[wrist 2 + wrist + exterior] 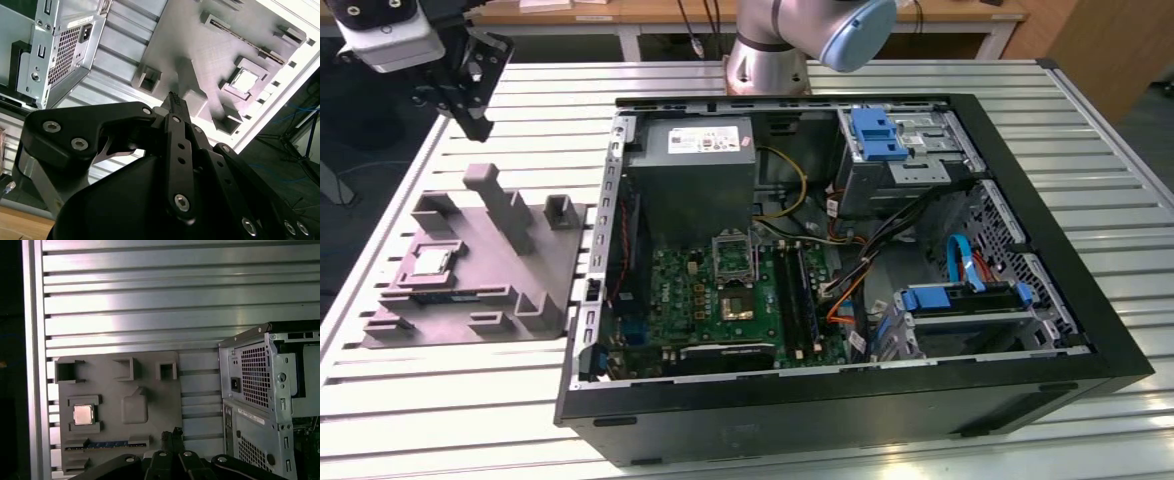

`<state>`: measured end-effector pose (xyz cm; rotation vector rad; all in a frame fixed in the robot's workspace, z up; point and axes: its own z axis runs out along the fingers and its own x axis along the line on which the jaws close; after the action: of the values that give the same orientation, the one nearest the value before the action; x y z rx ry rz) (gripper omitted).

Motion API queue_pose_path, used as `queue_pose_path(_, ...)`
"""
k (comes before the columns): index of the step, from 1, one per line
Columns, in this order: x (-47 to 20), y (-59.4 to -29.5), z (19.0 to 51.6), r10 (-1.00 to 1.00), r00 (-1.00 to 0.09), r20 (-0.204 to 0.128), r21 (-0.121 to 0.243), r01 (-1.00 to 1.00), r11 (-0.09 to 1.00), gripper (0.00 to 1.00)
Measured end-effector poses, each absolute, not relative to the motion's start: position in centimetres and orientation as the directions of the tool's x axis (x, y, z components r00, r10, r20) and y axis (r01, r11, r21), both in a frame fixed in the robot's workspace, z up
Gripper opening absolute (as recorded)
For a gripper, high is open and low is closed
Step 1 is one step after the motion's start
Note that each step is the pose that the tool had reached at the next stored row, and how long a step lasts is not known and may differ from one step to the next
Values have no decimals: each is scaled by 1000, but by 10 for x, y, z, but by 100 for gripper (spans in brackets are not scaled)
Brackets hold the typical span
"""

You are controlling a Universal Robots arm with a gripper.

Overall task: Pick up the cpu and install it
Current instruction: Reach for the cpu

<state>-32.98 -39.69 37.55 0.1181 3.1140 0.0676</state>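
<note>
The cpu [430,263] is a small silvery square lying in a recess of the grey holder block [494,270], on the table at the exterior view's left. It shows in both wrist views as well, cpu [245,80] and cpu [83,414]. My gripper [482,128] hangs well above the table, beyond the block's far end and apart from the cpu. Its fingertips [172,435] stand together with nothing between them. The dark metal-framed socket [734,255] sits on the green board inside the open computer case [1067,330].
The grey block carries several raised posts [500,205] and slots. A grey power supply box [700,160] fills the case's far corner, with drive cages and cables at the exterior view's right. The slatted metal table [454,400] has bare room in front of the block.
</note>
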Motion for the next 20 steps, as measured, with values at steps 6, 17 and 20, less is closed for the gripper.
queue_pose_path(6, -332, -397, 375, 76, -997, -23, 44, 75, 996, 11)
queue_pose_path(17, -337, -397, 375, 76, -997, -23, 44, 75, 996, 11)
queue_pose_path(20, -350, -397, 374, 76, -997, -23, 44, 75, 996, 11)
